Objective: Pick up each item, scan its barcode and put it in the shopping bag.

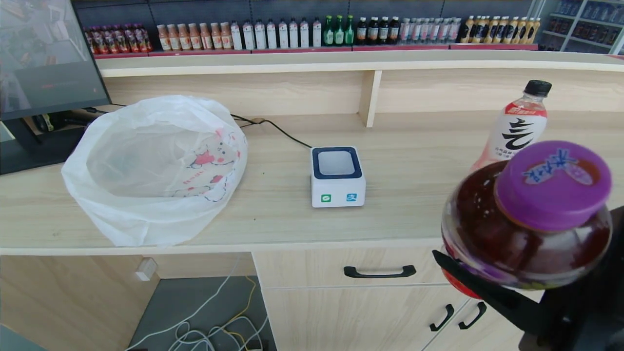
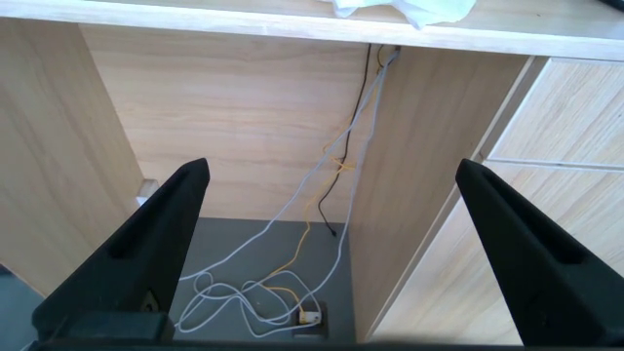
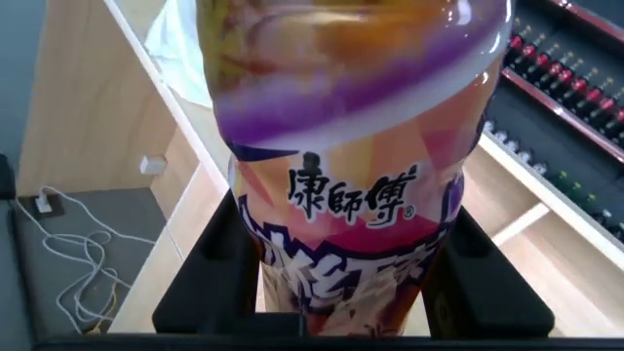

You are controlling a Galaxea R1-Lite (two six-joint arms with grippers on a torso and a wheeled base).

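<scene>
Clearly the right gripper (image 3: 351, 292) is the working one. Its two dark fingers are clamped on the lower body of the purple-capped bottle (image 1: 526, 229), which sits in the lower right of the head view, tilted and held up off the counter (image 1: 414, 204), its cap (image 1: 553, 184) toward the camera. Gripping low down puts the fingers on the label band. The right wrist view shows printed label, but no barcode can be made out, so I cannot tell which side carries it.

The scanner (image 1: 337, 175) sits in the middle of the frame with its window facing up and its cable (image 1: 282, 131) running toward the upper left. The barcode probably has to be turned down over that window. The held bottle is well apart from it, off to the right.

At left centre the shopping bag (image 1: 97, 195) rests on the counter with its mouth spread wide, ready for a drop from above; what it holds I cannot make out. A black-capped bottle (image 1: 519, 126) stands at the right of the frame behind the held one, apparently awaiting its turn.

The left gripper (image 2: 331, 175) hangs above counter height, its camera showing loose floor cables (image 2: 283, 283). Its fingers are spread wide with nothing between them, parked out of the way, I judge.
</scene>
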